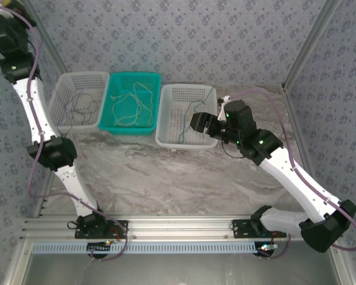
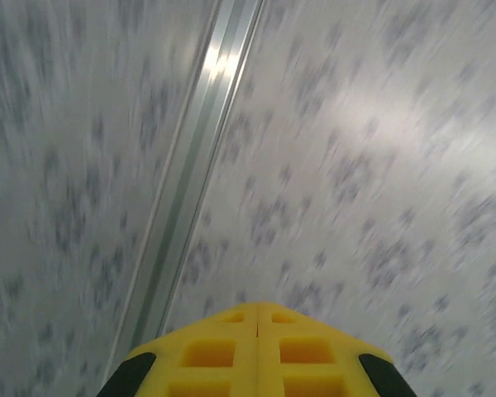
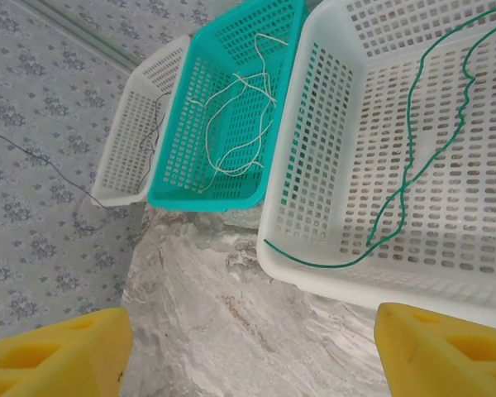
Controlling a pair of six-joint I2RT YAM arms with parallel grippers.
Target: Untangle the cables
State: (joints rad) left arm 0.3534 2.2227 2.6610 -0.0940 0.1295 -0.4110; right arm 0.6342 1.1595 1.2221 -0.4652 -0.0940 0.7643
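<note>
Left fingers [image 2: 207,354]: together, holding dark grey cable, raised by the far-left wall.
Left white basket [image 1: 74,127]: dark grey cable [image 1: 83,101] partly inside.
Teal basket [image 1: 127,130], middle: cream cable [image 1: 133,104] in loose loops.
Right white basket [image 1: 172,142]: green cable [image 3: 410,157], one end across near rim.
Right fingers [image 3: 58,356]: apart, empty, above that rim.
Surface [image 1: 166,178]: marbled grey.
Walls [image 1: 196,35]: patterned paper.

It is bright in here, with soft, even light. The left wrist view is all smeared and blurry, and a white shine sits on the metal strip [image 2: 219,58]. The teal basket [image 3: 202,197] looks sharp, with faint shadows.
</note>
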